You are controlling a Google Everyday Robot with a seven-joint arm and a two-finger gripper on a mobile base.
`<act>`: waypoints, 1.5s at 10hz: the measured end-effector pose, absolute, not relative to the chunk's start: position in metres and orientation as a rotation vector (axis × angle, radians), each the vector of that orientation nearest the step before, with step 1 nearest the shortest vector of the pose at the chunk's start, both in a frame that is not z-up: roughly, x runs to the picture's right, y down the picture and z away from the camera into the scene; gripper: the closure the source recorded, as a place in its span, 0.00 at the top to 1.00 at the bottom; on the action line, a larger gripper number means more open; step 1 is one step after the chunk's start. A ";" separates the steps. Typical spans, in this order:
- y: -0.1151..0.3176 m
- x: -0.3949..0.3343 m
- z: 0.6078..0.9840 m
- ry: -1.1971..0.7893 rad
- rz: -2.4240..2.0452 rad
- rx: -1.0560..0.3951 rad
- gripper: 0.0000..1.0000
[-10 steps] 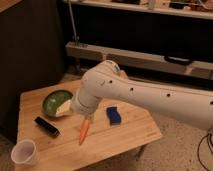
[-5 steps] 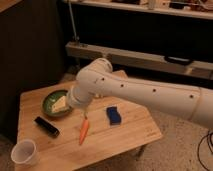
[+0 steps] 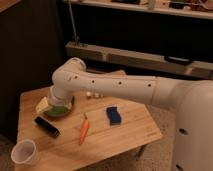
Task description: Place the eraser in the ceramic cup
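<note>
While the slim, matte black eraser (image 3: 46, 126) lay flat on the wooden table (image 3: 125, 140), between the round green bowl (image 3: 61, 111) and the smooth white cup (image 3: 24, 152) at the near left, the gripper (image 3: 43, 105) hung open over the bowl's left rim, holding nothing.

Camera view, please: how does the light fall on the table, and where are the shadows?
Camera view: warm light on the wooden table; dark background; the arm shades the green bowl, where the gripper hangs at its rim; no glare on the ceramic cup.
</note>
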State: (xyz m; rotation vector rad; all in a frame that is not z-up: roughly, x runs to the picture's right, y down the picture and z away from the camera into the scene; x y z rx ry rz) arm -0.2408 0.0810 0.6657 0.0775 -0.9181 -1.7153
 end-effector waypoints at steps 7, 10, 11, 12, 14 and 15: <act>0.098 -0.309 0.646 -0.955 -2.021 0.286 0.80; 0.119 -0.359 0.653 -0.973 -2.192 0.330 0.80; 0.125 -0.363 0.658 -0.977 -2.194 0.298 0.80; 0.130 -0.362 0.669 -0.978 -2.191 0.257 0.80; 0.134 -0.363 0.688 -0.982 -2.181 0.188 0.80; 0.136 -0.367 0.692 -0.989 -2.181 0.168 0.80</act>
